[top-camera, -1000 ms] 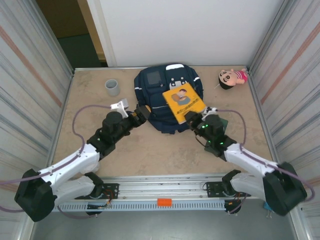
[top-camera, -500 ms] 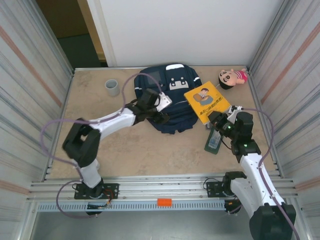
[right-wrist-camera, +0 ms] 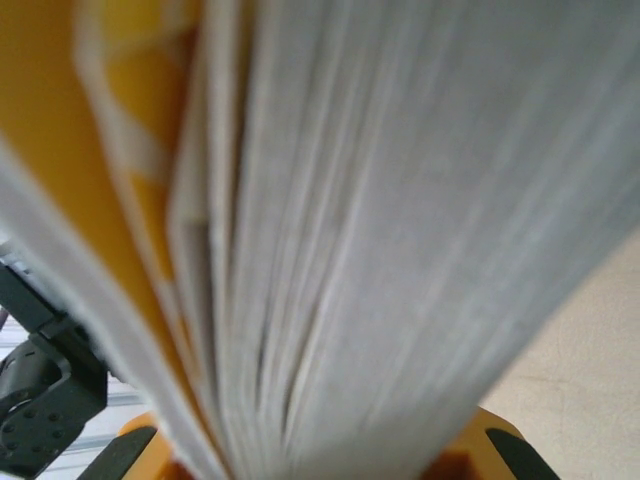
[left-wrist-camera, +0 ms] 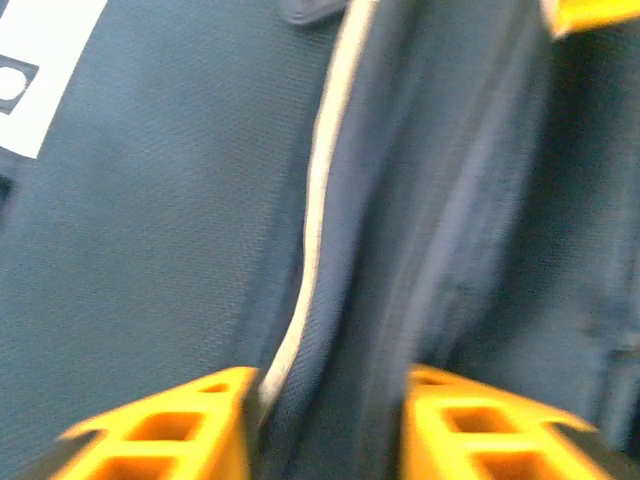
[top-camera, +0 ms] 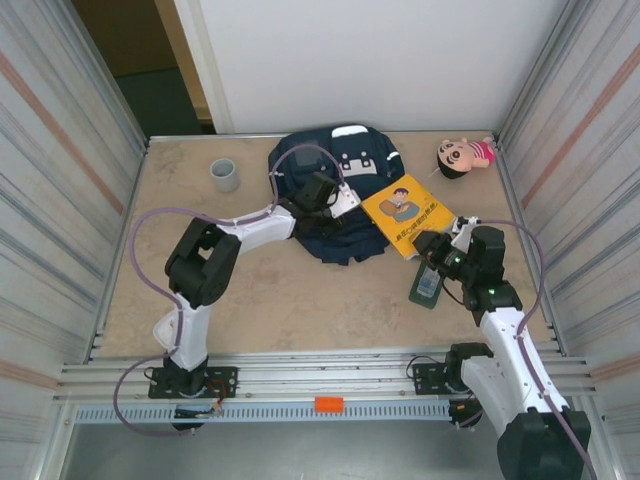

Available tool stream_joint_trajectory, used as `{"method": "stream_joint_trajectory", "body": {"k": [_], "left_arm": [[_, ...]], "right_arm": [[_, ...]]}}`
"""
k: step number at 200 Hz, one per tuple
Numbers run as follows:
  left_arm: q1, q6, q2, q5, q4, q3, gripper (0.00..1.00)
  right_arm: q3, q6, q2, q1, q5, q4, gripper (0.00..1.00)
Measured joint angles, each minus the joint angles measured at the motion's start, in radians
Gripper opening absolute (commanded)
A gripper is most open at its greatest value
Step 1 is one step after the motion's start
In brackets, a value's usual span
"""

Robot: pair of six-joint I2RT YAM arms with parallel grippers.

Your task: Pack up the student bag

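- the student bag [top-camera: 345, 160] lies flat on the surface [top-camera: 217, 316] at upper middle of the frame, long axis top to bottom; it is navy with white patches and pale piping.
- left jaws sit on its middle, narrowed around a raised fabric fold, apparently pinching it.
- right jaws clamp the yellow book [top-camera: 403, 212] by its edge, just right of the bag; the book likely goes leftward.

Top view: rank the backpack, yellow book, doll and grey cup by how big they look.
1. backpack
2. yellow book
3. doll
4. grey cup
The doll looks clearly wider than the grey cup.
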Motion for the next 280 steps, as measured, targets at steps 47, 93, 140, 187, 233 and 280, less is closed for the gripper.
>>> {"method": "stream_joint_trajectory", "body": {"k": [47, 93, 140, 187, 233, 280], "left_arm": [[-0.019, -0.048, -0.059, -0.091, -0.005, -0.028, 0.00], [-0.074, -0.245, -0.317, -0.136, -0.103, -0.135, 0.00], [-0.103, -0.402, -0.430, -0.169, -0.227, -0.143, 0.00], [-0.050, -0.462, -0.425, -0.171, -0.306, -0.020, 0.00], [-0.019, -0.496, -0.413, -0.161, -0.316, 0.054, 0.00], [-0.019, -0.511, -0.379, -0.119, -0.359, 0.094, 0.00]], "right_arm": [[-0.002, -0.022, -0.054, -0.072, -0.023, -0.074, 0.00], [0.018, -0.053, -0.198, -0.119, -0.035, -0.232, 0.00], [0.142, -0.110, -0.302, -0.128, -0.030, -0.480, 0.00], [0.242, -0.195, -0.289, -0.128, -0.066, -0.748, 0.00], [0.261, -0.245, -0.254, -0.125, -0.142, -0.890, 0.00], [0.079, -0.023, -0.288, 0.052, -0.206, -0.555, 0.00]]}}
